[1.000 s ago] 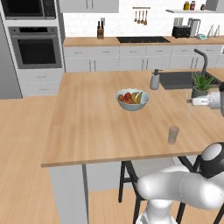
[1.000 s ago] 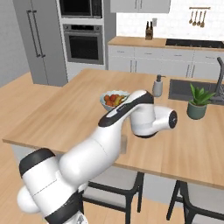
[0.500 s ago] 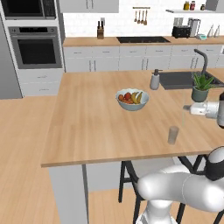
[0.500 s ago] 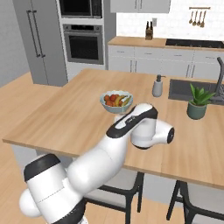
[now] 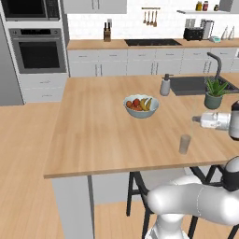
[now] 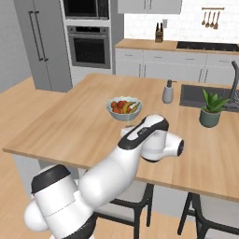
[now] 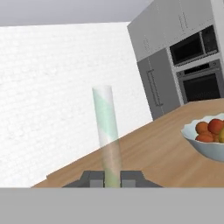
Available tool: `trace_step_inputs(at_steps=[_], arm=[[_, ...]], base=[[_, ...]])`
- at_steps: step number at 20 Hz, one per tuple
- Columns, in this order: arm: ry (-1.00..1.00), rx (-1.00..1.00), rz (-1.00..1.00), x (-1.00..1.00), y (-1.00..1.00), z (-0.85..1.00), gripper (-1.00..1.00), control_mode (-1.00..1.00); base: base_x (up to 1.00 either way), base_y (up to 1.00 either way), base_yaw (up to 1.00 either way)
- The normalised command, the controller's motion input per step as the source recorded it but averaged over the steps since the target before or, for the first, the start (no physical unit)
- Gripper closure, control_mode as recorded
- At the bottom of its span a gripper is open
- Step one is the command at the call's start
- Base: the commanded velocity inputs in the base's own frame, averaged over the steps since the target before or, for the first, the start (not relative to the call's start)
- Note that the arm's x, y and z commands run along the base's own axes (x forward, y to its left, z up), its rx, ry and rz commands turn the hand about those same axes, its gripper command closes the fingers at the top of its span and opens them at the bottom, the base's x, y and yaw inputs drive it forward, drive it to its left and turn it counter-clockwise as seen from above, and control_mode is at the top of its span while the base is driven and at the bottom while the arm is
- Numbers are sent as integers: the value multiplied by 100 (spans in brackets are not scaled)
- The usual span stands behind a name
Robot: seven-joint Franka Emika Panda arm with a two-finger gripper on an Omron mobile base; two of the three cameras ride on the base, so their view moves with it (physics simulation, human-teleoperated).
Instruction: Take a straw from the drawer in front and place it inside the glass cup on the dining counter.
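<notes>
Left base view, left to right: large light wood dining counter [image 5: 102, 130]; white bowl of fruit [image 5: 141, 106] mid-top; small clear greyish glass cup [image 5: 185, 144] upright near the front edge, well apart from the bowl; white gripper [image 5: 196, 120] horizontal above the counter, right of the cup. Hand view: thin pale see-through straw [image 7: 107, 135] stands upright between the two dark fingers [image 7: 91, 178], which are closed against it.
</notes>
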Motion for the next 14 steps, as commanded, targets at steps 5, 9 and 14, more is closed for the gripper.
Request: trace_step_inputs(at_steps=[5,9,14], arm=[[-1,0,3,15,6,-23,100,-100],[-4,0,2,25,0,-17,100,-100],[-7,0,2,40,0,-4,100,-100]], base=[[0,0,0],[0,0,0],[0,0,0]])
